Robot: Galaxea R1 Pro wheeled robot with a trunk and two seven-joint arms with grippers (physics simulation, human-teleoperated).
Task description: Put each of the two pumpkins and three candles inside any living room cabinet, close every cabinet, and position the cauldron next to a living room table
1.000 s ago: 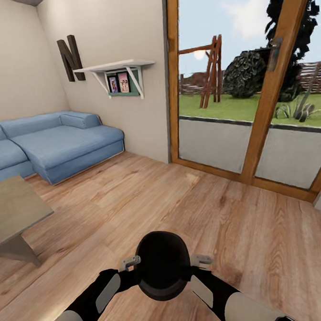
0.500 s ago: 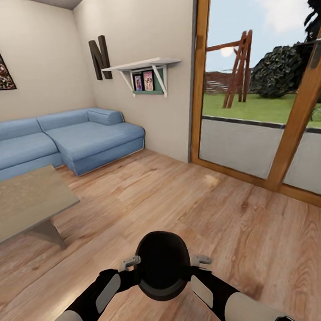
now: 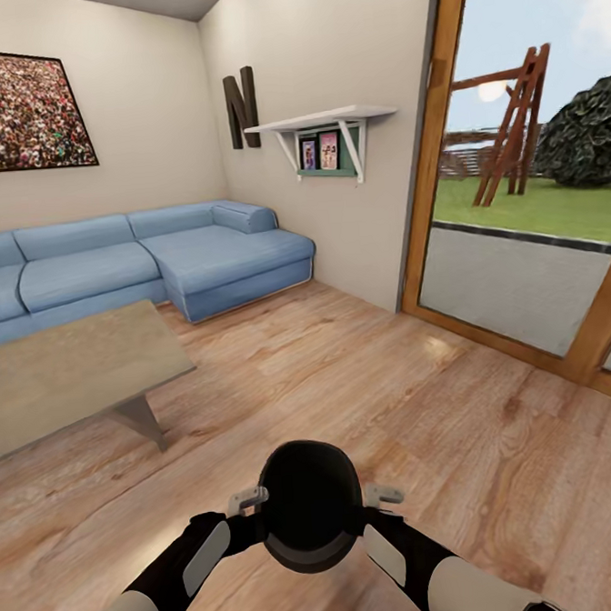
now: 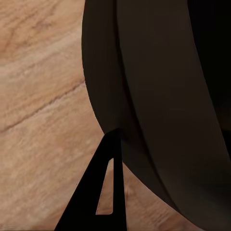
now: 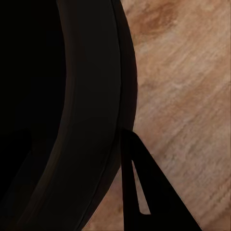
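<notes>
I've got the cauldron [image 3: 310, 506] pinched between both arms above the floor — left pincer [image 3: 248, 501] and right pincer [image 3: 383, 494] each clamped on its rim. The coffee table [image 3: 69, 372] lies ahead-left; I'd roll in slowly and set it down beside a leg — level.

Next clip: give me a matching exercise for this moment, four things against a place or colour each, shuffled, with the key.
Things:
1. cauldron
2. table
3. sofa
4. wall shelf

Places or colours:
A. white, mounted on the wall near the glass door
B. blue, in the room's corner under a framed picture
C. black, between the two arms above the wooden floor
D. low, flat-topped, at the left of the head view in front of the sofa

Pairs: 1-C, 2-D, 3-B, 4-A
</notes>
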